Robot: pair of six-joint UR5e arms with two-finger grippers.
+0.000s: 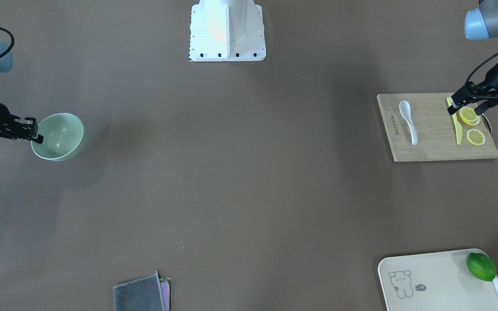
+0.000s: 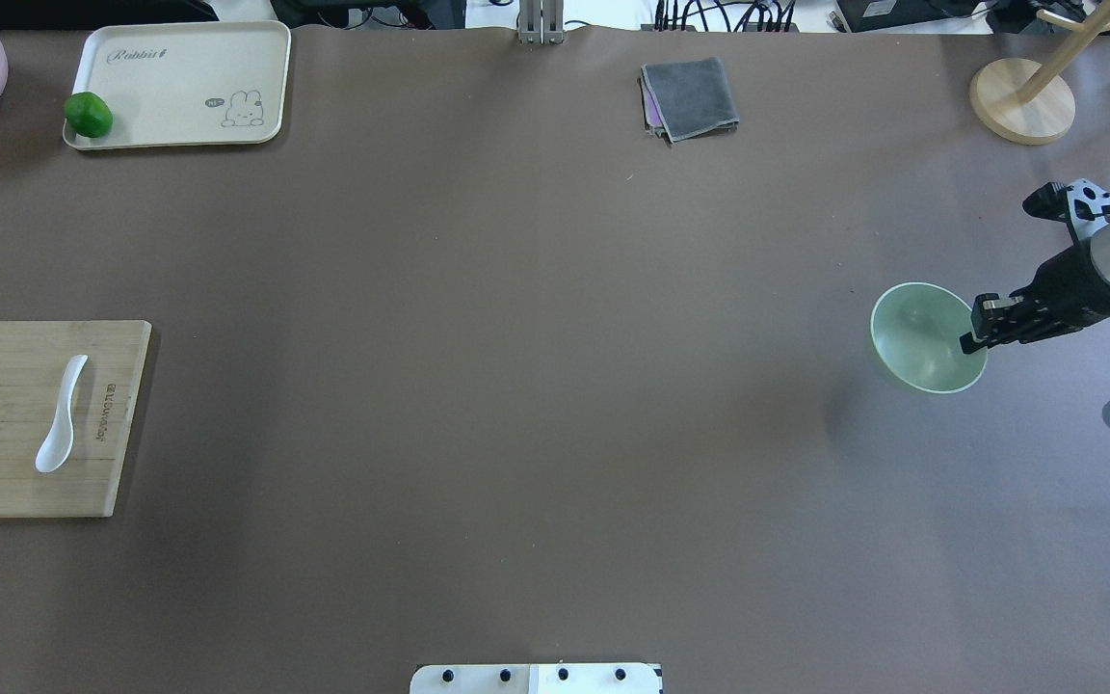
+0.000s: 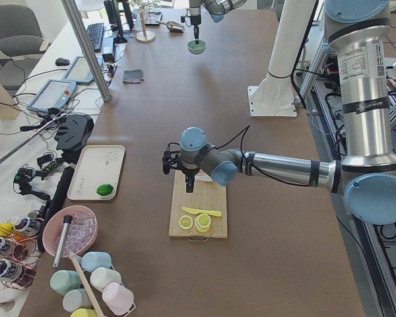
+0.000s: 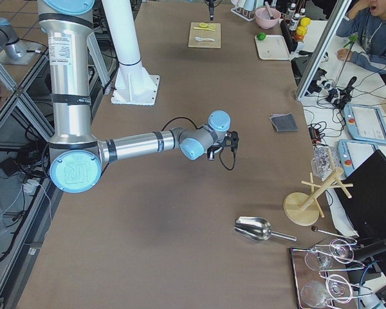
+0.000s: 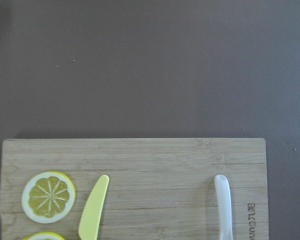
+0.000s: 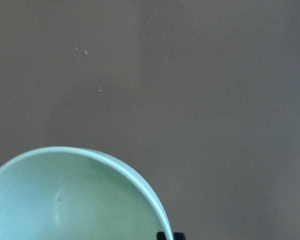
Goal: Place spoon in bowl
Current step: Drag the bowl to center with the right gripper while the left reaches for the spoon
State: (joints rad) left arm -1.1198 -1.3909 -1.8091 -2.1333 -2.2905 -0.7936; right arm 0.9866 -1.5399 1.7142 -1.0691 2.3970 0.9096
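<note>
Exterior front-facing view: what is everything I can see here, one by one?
Table: one, brown.
Cutting board: one, wooden, on the robot's left side.
Spoon: one, white, lying on the cutting board.
Knife: one, yellow, on the cutting board.
Lemon slices: three, yellow, on the cutting board, two overlapping.
Tray: one, cream, far corner on the robot's left.
Lime: one, green, in the tray's corner.
Cloths: seemingly two, grey over pink, folded, at the far edge.
Bowl: one, mint green, on the robot's right side.
Robot base: one, white.
Left pincer: one, black, open over the knife and lemon slices.
Right pincer: one, black, shut on the bowl's rim.
</note>
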